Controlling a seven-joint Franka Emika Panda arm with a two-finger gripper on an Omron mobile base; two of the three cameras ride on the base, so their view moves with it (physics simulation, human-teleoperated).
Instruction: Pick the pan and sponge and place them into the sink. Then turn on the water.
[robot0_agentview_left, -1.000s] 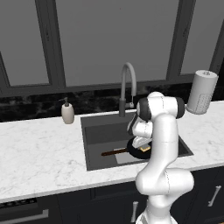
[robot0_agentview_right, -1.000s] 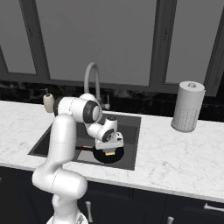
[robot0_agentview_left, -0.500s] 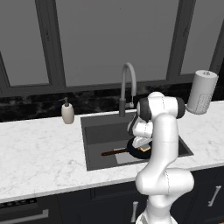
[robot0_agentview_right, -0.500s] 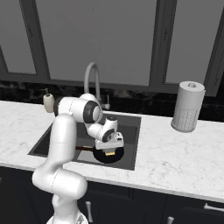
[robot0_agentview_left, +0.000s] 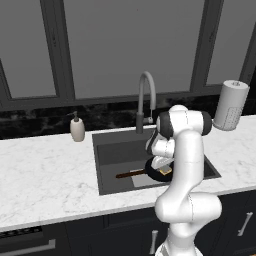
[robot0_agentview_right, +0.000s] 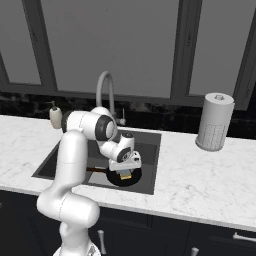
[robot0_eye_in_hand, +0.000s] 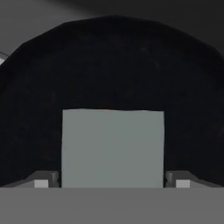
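Nearly there: pan and sponge are down in the sink, faucet not yet touched.

The sink (robot0_agentview_left: 107, 150) holds the pan (robot0_agentview_left: 152, 167), lying flat on its floor with the handle pointing toward the left wall, and the sponge (robot0_agentview_right: 125, 175) rests on the pan's black surface. The gripper (robot0_agentview_right: 125, 171) hangs low over the pan, and in the hand view its fingertips (robot0_eye_in_hand: 41, 180) stand either side of the sponge's grey face, close against it; whether they still pinch it I cannot tell. No stream falls from the gooseneck faucet (robot0_agentview_left: 145, 95), so letting go and turning on the water remain.
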